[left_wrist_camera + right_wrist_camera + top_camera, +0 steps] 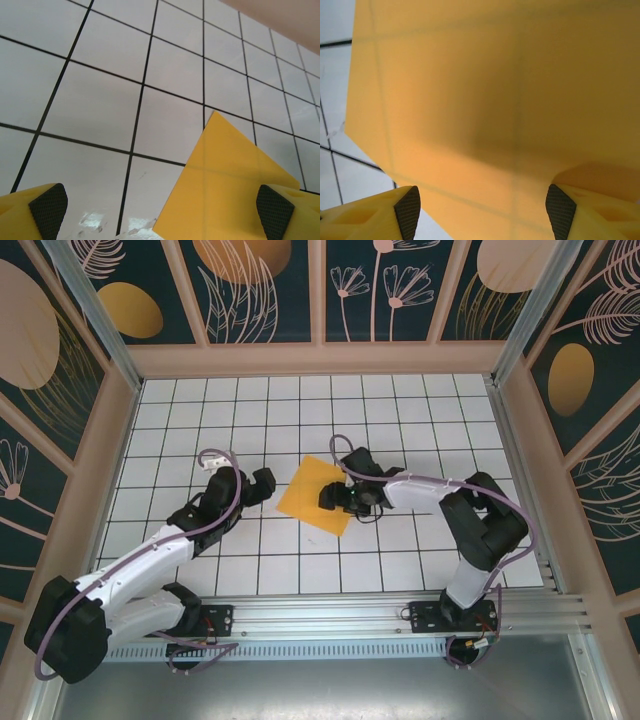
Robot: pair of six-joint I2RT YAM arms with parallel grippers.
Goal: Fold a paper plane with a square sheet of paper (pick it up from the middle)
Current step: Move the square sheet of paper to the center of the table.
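Both arm bases are seen bolted to the metal rail [330,618] at the near edge of the bench [200,410].

The left arm is stretched up and to the right. The left hand [262,483] is moving just beside the left corner of the square sheet of paper [313,495], apart from it. In the left wrist view the left hand [160,212] is spread wide and nothing is held. Its black pads [47,207] are seen at the two lower corners. One pointed corner of the sheet [235,190] is seen lying flat on the white tiled bench [100,100], nearer the right-side finger.

The right arm is bent back toward the centre, and the right hand [335,497] is placed over the sheet's right edge. In the right wrist view the right hand [484,210] is spread wide with nothing gripped. The pads [559,212] are set apart over the orange-yellow sheet [485,90]. A shadow is cast on the paper by the right-side finger. Whether the paper is touched cannot be told. A strip of bench [335,20] is seen at the left.

The sheet is laid flat near the bench centre, turned like a diamond, between the two hands. Grid lines are seen faintly through it. No fold can be made out.

Beyond it, bare tiles are followed by the flower-patterned walls [260,280].
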